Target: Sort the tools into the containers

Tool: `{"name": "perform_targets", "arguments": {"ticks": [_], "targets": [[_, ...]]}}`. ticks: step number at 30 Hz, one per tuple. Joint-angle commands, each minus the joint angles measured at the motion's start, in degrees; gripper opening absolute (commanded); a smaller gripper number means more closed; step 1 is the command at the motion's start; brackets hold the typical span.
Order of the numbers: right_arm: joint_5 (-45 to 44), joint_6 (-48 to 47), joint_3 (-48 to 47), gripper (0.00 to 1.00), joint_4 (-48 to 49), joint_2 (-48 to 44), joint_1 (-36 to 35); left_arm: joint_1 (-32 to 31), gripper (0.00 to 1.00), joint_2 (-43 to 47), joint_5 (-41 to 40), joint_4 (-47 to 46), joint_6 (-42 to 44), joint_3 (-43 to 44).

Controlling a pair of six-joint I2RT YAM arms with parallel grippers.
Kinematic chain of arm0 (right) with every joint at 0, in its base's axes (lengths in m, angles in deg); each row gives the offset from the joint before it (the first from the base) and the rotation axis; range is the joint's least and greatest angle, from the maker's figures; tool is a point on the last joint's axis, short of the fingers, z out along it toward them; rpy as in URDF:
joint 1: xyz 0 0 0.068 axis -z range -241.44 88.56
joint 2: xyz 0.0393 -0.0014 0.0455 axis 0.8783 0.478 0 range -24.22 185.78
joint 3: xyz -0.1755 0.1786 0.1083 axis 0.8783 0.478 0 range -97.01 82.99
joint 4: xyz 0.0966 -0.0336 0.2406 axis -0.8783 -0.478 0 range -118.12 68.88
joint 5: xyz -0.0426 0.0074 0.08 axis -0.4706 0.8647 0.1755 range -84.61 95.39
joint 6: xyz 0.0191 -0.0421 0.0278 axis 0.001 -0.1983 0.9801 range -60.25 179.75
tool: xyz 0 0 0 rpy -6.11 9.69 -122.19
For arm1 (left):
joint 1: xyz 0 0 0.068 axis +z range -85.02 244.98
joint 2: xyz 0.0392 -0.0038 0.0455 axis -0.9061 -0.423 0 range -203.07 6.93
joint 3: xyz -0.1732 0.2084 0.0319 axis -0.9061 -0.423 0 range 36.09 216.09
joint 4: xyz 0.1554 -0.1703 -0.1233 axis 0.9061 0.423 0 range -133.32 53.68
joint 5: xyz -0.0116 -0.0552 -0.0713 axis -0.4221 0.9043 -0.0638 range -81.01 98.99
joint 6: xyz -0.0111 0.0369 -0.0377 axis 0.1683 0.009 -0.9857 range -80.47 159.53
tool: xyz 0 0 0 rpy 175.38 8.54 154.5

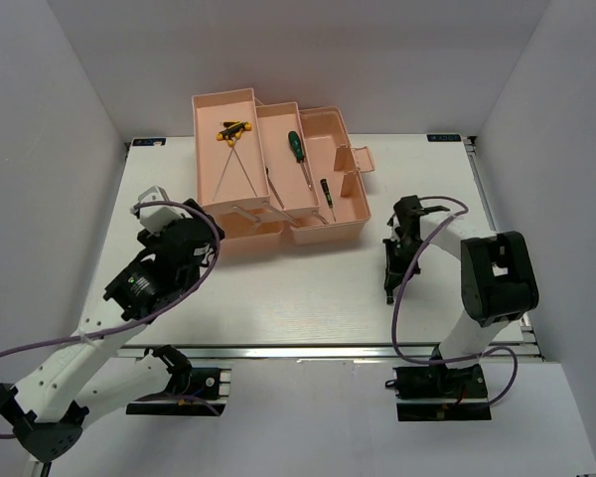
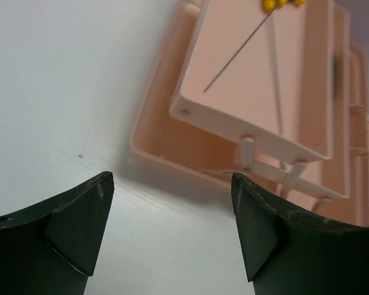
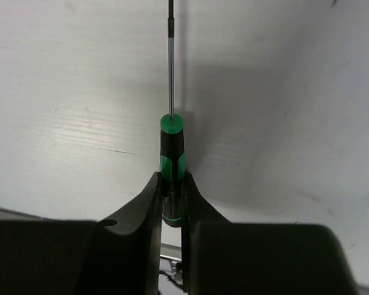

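Right jaws clenched on the green-and-black handle of a small screwdriver [image 3: 171, 147], shaft pointing away over the table [image 1: 298, 293], right of the pink toolbox [image 1: 323, 234], left jaws released wide beside its left corner, yellow-handled rods [image 1: 233, 129] in its upper left tray, larger green screwdriver [image 1: 295, 146] in the middle tray

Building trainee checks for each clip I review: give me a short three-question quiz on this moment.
1. True or false: the left pincer is shut on a tool.
2. What does the right pincer grip? A a hammer; B a small screwdriver; C a wrench.
3. Fill in: the rods lying in the leftmost tray of the toolbox have ____-and-black handles.
Key: 1 false, it stands open and empty. 2 B. 3 yellow.
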Motion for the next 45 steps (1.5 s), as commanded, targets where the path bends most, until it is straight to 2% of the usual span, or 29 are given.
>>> {"name": "perform_targets", "arguments": {"ticks": [1,2,6,8,10,11,12,14,16,17,18,19,22,24,25,26,29,31,33,34,36,37,38,39,40,41,42,44,45], "targets": [[7.5,-12.3,-0.8,0.00,4.7,-5.5,5.0,0.7,0.87,-3.7,-3.0,8.0,-7.3,-0.6],[13.0,-14.4,-0.9,0.00,5.5,-10.2,6.2,1.3,0.87,-4.6,-2.9,9.5,-8.8,-0.4],[18.5,-23.1,-1.8,0.00,12.0,-22.1,10.5,6.7,0.76,-4.8,3.4,7.1,-8.1,-2.3],[20.4,-25.7,-2.6,0.00,18.3,-26.9,10.5,10.7,0.59,-3.6,6.5,2.7,-6.3,-4.0],[23.2,-25.9,-4.1,0.00,22.8,-28.3,10.1,14.8,0.43,-3.7,10.8,0.0,-4.2,-4.4],[23.4,-24.0,-5.1,0.00,27.6,-27.4,9.4,16.2,0.31,-4.0,12.1,-0.5,-3.6,-4.5],[23.6,-23.5,-8.7,0.00,28.9,-25.9,8.5,17.6,0.28,-4.4,13.5,-0.9,-2.2,-4.3],[21.4,-21.7,-13.5,0.00,30.8,-19.3,4.7,21.8,0.26,-5.9,18.1,-2.2,-0.9,-4.2],[20.0,-17.1,-21.7,0.00,31.2,-13.3,2.1,26.8,0.30,-7.2,24.7,-3.7,1.4,-4.3],[19.0,-16.1,-24.7,0.00,30.6,-7.1,1.1,28.7,0.33,-8.5,27.1,-3.8,1.8,-4.3],[17.9,-15.6,-27.6,0.00,28.5,-3.9,0.1,30.4,0.43,-9.0,29.3,-3.8,2.5,-4.3],[17.1,-15.5,-32.9,0.00,27.3,-1.0,-1.1,33.6,0.47,-9.5,32.8,-4.0,2.9,-4.7],[17.3,-14.2,-39.0,0.00,22.8,8.5,-1.4,38.7,0.54,-9.1,36.6,-5.5,4.2,-5.5],[17.9,-15.1,-42.1,0.18,20.9,12.3,-1.8,40.6,0.56,-7.8,39.8,-6.6,4.9,-6.9],[18.0,-16.0,-42.4,0.34,20.6,12.6,-2.0,41.6,0.57,-7.6,40.9,-7.2,5.0,-7.2],[18.4,-16.7,-42.2,0.43,20.7,12.8,-1.9,43.6,0.57,-7.3,42.4,-7.4,5.1,-8.0],[19.0,-20.2,-42.1,0.62,20.7,11.7,-2.0,44.9,0.57,-6.4,44.5,-8.5,5.1,-10.2],[20.4,-22.0,-42.8,0.69,21.1,10.7,-2.0,45.7,0.57,-6.2,45.6,-10.0,4.8,-11.3],[22.9,-27.1,-44.4,0.71,20.3,9.5,-1.8,46.4,0.57,-6.5,47.3,-11.4,4.8,-12.3],[28.2,-29.0,-44.3,0.70,20.3,7.4,-1.4,46.6,0.56,-7.0,47.7,-11.8,4.9,-12.4],[37.3,-36.7,-38.2,0.65,25.3,3.2,-0.6,47.4,0.36,-7.7,48.6,-12.4,5.6,-12.0],[46.8,-40.1,-34.6,0.49,28.4,-1.8,-0.7,47.8,0.23,-8.1,48.8,-12.5,5.8,-11.9],[51.6,-50.7,-30.9,0.38,30.7,-4.1,-0.8,48.2,0.04,-8.7,49.1,-12.5,6.1,-11.7],[55.3,-56.9,-25.2,0.30,31.5,-6.3,-1.4,49.2,0.00,-9.0,50.0,-12.8,6.6,-11.5],[56.9,-62.9,-23.4,0.15,29.8,-9.1,-4.1,49.8,0.00,-9.2,50.4,-12.9,6.8,-11.6],[56.0,-69.9,-23.1,0.11,25.8,-9.6,-5.9,50.3,0.00,-9.5,50.8,-13.1,6.9,-11.6],[54.5,-82.3,-23.4,0.12,16.6,-9.6,-7.8,51.4,0.00,-9.7,50.8,-13.5,7.2,-11.8],[50.6,-90.3,-26.4,0.31,9.2,-8.0,-13.6,52.5,0.05,-9.8,54.1,-13.9,7.2,-12.5],[49.6,-93.5,-27.2,0.41,6.0,-7.5,-16.9,53.5,0.17,-9.9,54.8,-14.2,7.1,-12.7]]}}
